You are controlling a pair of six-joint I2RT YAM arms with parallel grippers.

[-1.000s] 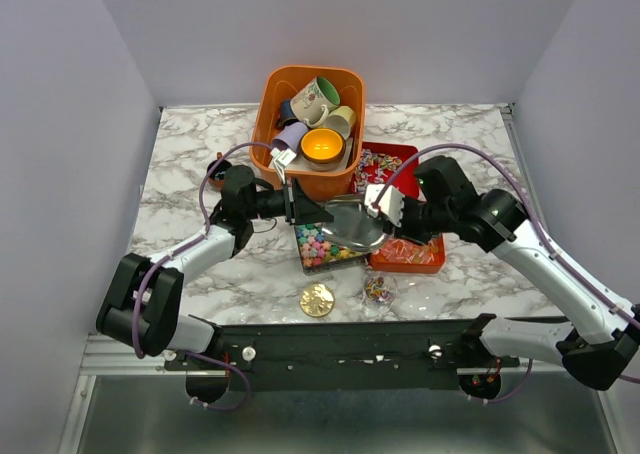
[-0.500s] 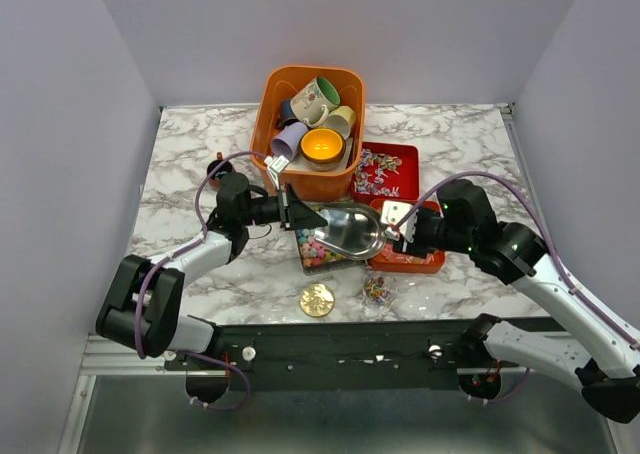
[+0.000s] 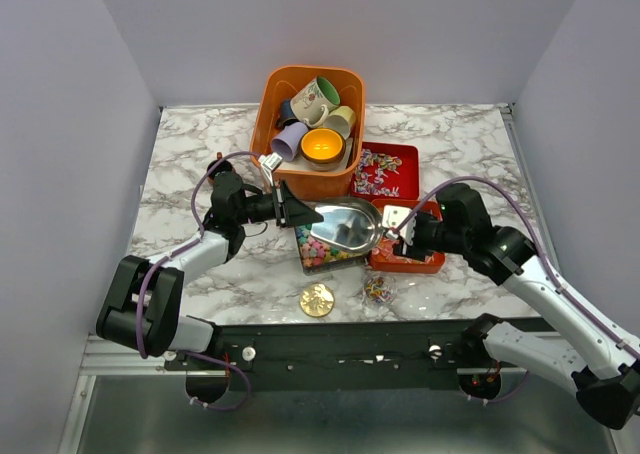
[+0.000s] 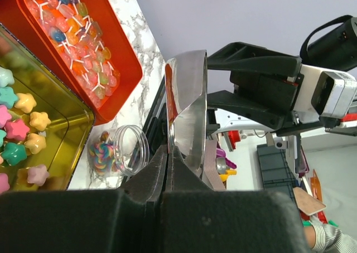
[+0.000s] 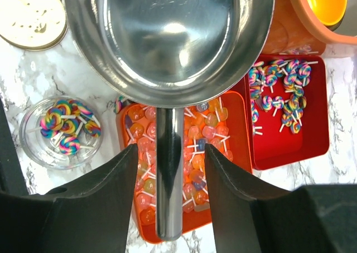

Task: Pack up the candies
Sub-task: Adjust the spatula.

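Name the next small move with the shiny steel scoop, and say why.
Probably close the right gripper on the handle of the shiny steel scoop. The handle lies between its open fingers, untouched, while the left gripper only pinches the bowl's rim, an awkward hold for scooping.

You will find no legible text, label, brand, number or sign on anything pictured here.
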